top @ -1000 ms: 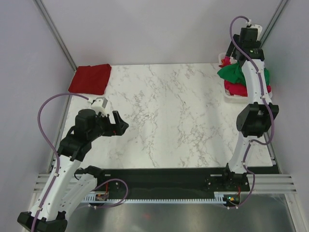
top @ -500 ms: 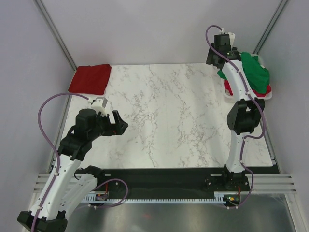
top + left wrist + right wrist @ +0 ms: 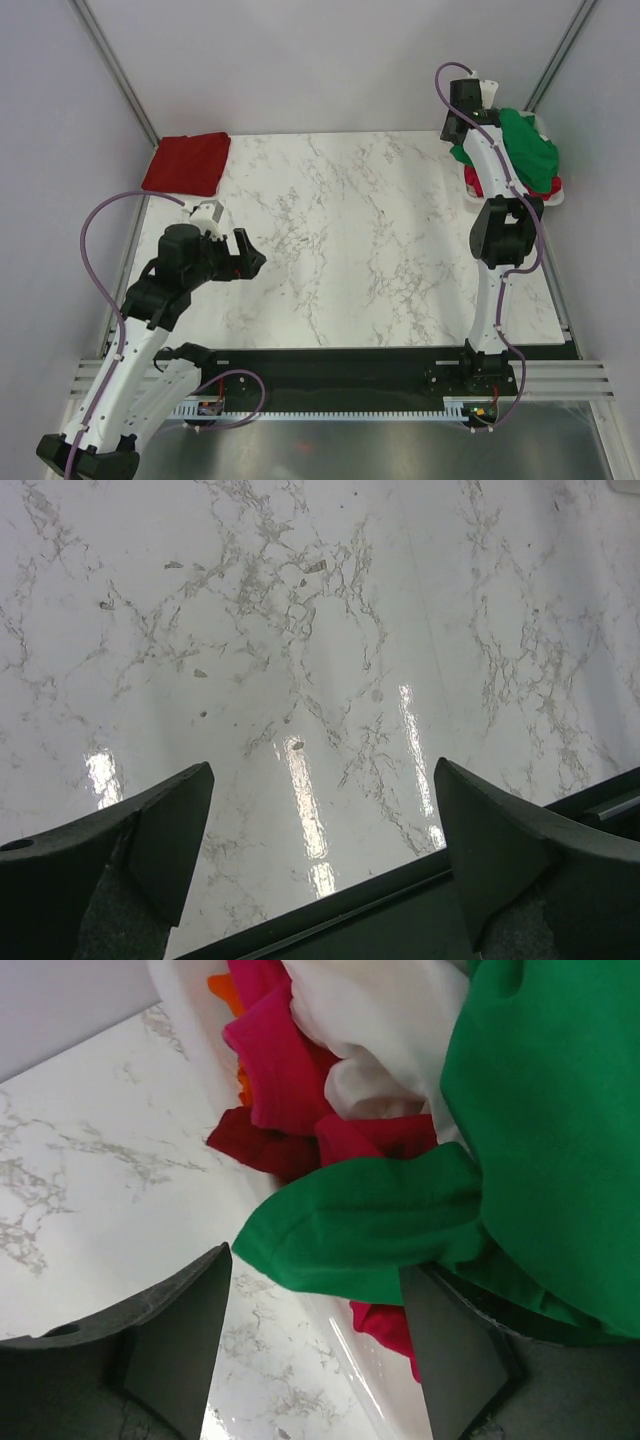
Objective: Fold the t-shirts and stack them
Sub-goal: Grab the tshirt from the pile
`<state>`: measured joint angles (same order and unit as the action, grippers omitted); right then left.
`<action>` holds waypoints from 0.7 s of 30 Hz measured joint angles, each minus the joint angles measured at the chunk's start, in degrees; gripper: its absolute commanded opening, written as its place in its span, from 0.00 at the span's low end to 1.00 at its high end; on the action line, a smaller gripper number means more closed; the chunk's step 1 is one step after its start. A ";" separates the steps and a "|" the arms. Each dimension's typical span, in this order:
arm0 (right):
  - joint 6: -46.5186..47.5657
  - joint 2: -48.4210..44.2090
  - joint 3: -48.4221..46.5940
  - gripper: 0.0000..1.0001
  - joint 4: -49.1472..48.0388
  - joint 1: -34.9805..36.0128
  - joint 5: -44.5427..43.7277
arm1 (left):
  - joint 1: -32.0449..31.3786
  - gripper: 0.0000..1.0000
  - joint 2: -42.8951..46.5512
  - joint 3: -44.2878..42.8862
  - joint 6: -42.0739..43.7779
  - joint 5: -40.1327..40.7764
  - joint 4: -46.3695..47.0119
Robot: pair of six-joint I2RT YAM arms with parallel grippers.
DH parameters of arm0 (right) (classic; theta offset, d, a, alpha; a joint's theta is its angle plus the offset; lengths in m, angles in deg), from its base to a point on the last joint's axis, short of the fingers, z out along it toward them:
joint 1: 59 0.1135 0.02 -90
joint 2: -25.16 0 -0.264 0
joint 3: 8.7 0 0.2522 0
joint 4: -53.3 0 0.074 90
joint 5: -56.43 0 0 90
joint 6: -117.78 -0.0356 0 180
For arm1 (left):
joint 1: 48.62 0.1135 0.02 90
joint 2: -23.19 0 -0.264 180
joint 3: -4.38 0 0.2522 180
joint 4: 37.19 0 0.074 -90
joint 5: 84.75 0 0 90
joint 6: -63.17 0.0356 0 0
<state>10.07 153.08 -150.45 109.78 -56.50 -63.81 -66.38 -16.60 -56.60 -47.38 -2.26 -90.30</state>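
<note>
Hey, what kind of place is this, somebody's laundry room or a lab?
Probably a robot test cell: the left arm and right arm are mounted at a marble-patterned table, grey panels enclose it, and a white basket holds t-shirts.

A green shirt (image 3: 540, 1110), crimson-pink shirt (image 3: 275, 1055), white shirt (image 3: 380, 1020), dark red shirt (image 3: 187, 163); white table (image 3: 350, 230) with grey marble veins.

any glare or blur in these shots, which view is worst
Left wrist view: the worst, with bright vertical glare streaks on the glossy white marble tabletop, which wash out its grey veining there. Right wrist view: no glare; the bright green t-shirt sits very close to the lens, its folds softly shaded. Top external view: even, diffuse light, reasonably sharp, only faint shadows.
</note>
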 measured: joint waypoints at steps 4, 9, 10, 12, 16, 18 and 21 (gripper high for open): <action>0.20 2.23 0.00 0.47 -0.07 -1.55 0.07 | 0.00 0.99 -0.35 0.00 0.00 0.11 -0.02; 0.61 2.78 -0.02 0.06 -0.28 -2.64 0.42 | 0.00 0.99 -0.57 0.00 -0.02 0.35 -0.02; 0.90 2.78 -0.11 0.00 -0.31 -2.69 0.46 | 0.00 0.99 -0.66 0.00 -0.02 0.44 -0.02; 0.87 2.75 -0.11 0.00 -0.48 -2.67 0.52 | 0.00 0.99 -0.68 0.00 -0.02 0.52 -0.02; 0.92 1.88 -0.22 0.00 -0.04 -2.62 2.08 | 0.00 0.99 -0.39 0.00 -0.02 1.01 -0.02; 0.98 0.90 -2.03 0.00 1.09 -2.32 4.20 | 0.00 0.99 0.00 0.00 -0.02 1.20 -0.02; 2.43 -0.11 -12.39 0.00 3.65 -0.98 10.95 | 0.00 0.99 0.72 0.00 -0.02 1.44 -0.02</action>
<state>12.49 152.97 -162.84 113.43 -57.48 -52.86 -66.38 -15.88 -56.60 -47.40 -0.82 -90.33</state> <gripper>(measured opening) 0.020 0.990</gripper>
